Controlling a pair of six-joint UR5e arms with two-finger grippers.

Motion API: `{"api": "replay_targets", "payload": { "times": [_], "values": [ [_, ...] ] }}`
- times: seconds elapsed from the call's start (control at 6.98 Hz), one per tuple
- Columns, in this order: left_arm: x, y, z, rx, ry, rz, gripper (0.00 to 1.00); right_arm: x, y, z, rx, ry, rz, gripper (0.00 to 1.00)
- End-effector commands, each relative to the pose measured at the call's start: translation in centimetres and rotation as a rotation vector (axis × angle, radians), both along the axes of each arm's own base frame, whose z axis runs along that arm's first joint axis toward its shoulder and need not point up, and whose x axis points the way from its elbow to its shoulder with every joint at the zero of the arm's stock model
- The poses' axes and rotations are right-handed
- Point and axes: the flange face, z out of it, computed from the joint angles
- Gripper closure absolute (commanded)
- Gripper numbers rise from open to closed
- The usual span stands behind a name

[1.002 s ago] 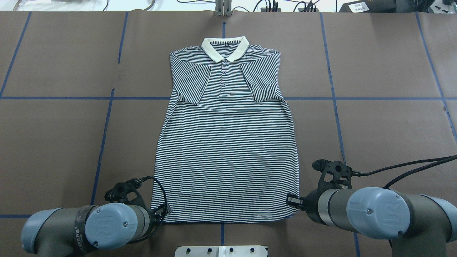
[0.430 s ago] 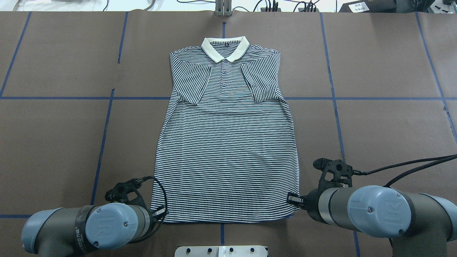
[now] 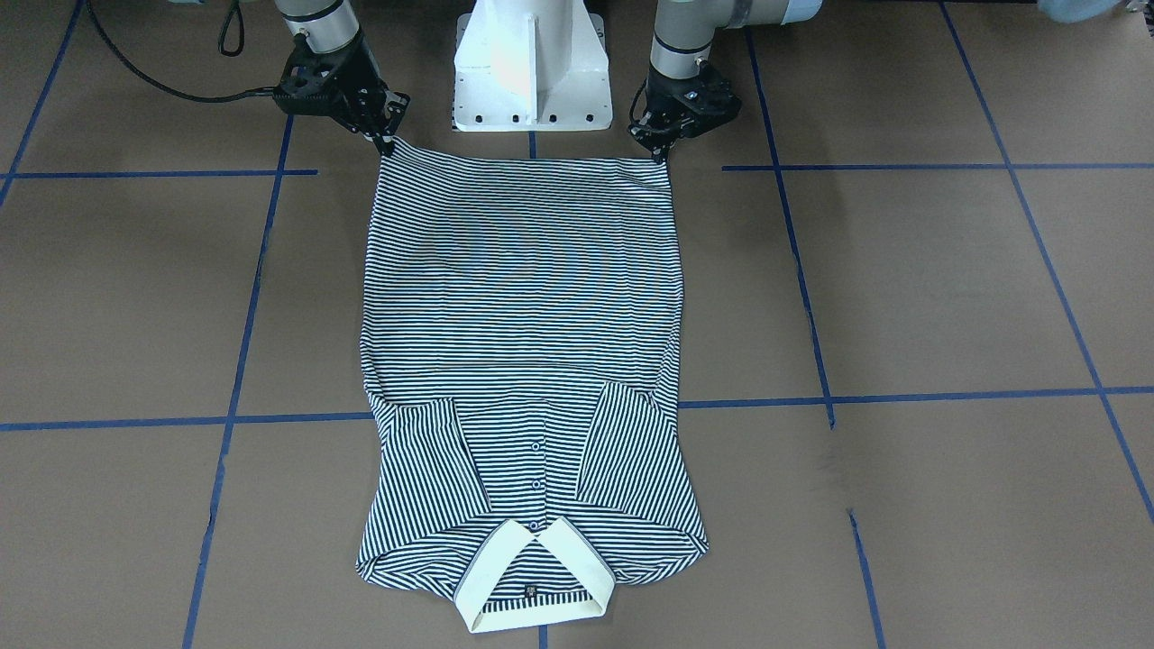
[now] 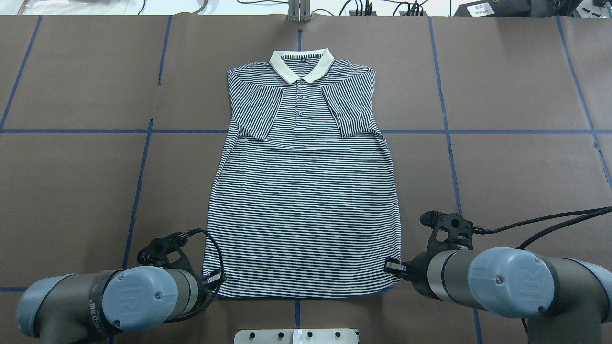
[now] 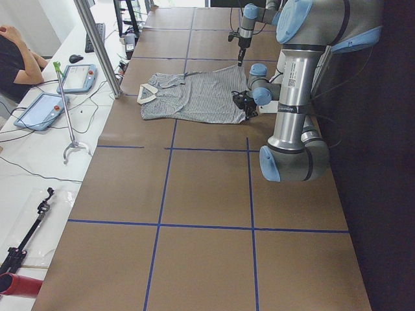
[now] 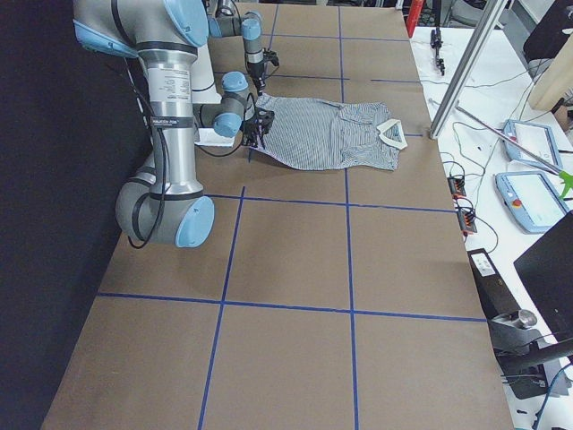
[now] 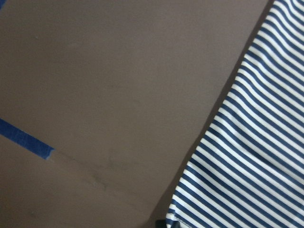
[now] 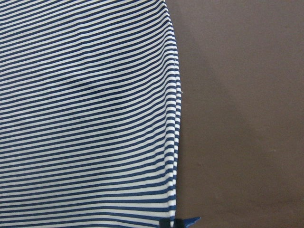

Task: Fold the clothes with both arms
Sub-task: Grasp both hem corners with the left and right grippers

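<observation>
Navy-and-white polo shirt (image 4: 306,191) lies flat, hem corners pinched by left gripper (image 3: 664,151) and right gripper (image 3: 386,142).

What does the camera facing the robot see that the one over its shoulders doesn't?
Only the front-facing view shows the claws clearly: left claw and right claw each sit at a bottom corner of the shirt, with most of the white base between them. Only the overhead view shows cables and a metal post past the table's far edge; there the arms hide most of each claw. Both show the shirt flat, sleeves folded in, its cream collar, and blue tape lines.
</observation>
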Motion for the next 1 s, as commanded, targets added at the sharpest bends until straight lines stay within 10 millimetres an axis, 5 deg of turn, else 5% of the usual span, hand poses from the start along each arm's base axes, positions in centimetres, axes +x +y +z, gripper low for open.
{"api": "replay_targets", "payload": {
  "times": [0.0, 0.14, 0.43, 0.86],
  "values": [
    [-1.6, 0.2, -2.0, 0.014, 0.045, 0.005, 1.00, 1.3, 0.5, -0.8, -0.014, -0.024, -0.025, 1.00],
    [-2.1, 0.4, -2.5, 0.020, 0.054, 0.011, 1.00, 2.6, 1.2, -1.2, -0.031, -0.036, -0.054, 1.00],
    [-10.6, 3.6, -5.6, 0.042, 0.148, 0.070, 1.00, 7.1, 3.3, -2.9, -0.087, -0.087, -0.151, 1.00],
    [-11.8, 12.6, -9.0, 0.015, 0.230, 0.285, 1.00, 8.9, 5.4, -4.7, -0.165, -0.142, -0.296, 1.00]
  ]
}}
